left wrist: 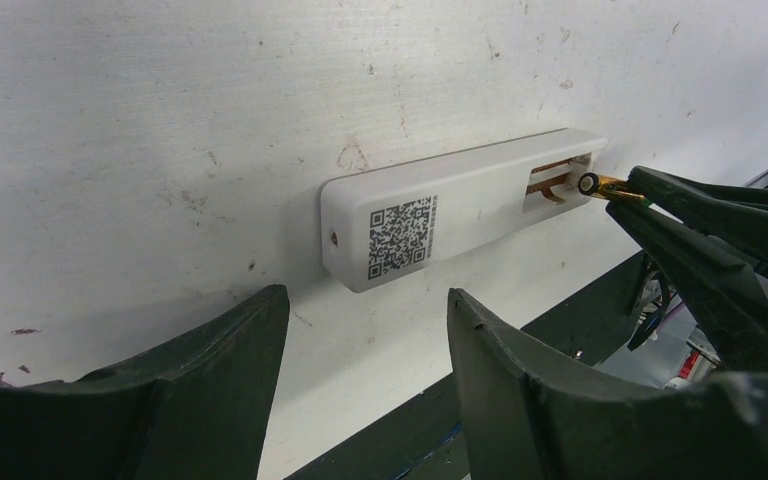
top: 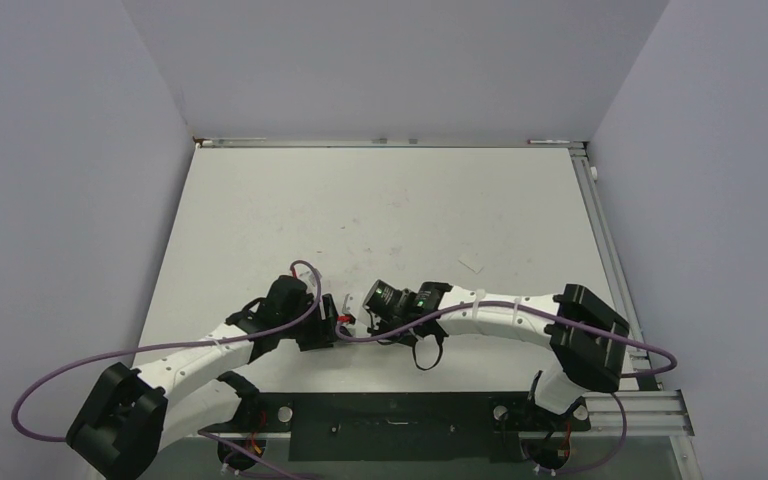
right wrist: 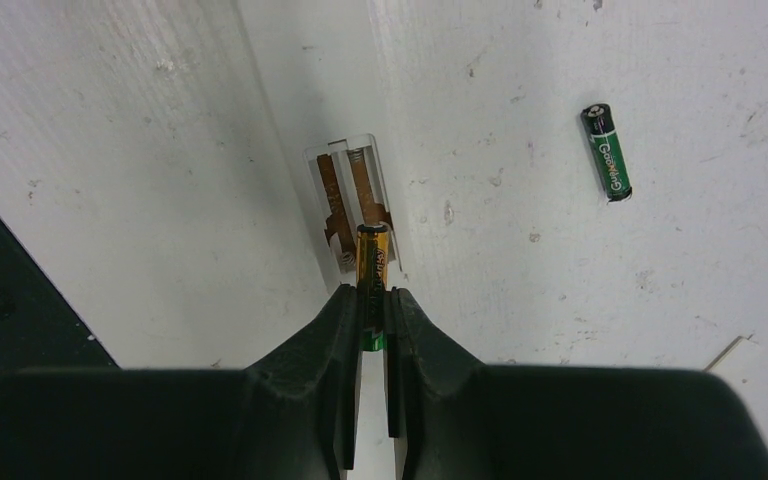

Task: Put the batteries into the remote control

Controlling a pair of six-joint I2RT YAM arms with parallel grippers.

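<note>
The white remote control (left wrist: 460, 215) lies back side up on the table, a QR label on it and its battery compartment (left wrist: 560, 180) open at the right end. My right gripper (right wrist: 371, 300) is shut on the yellow-gold battery (right wrist: 373, 255), whose tip is at the mouth of the compartment (right wrist: 352, 195), over the copper contacts. The battery also shows in the left wrist view (left wrist: 600, 185). The dark green battery (right wrist: 607, 152) lies loose on the table to the right. My left gripper (left wrist: 365, 295) is open and empty, just short of the remote's QR end.
In the top view both grippers meet at the near middle of the table, the left one (top: 328, 322) and the right one (top: 372, 318). The table's dark front edge (left wrist: 580, 300) runs close in front of them. A small white scrap (top: 470, 266) lies farther back.
</note>
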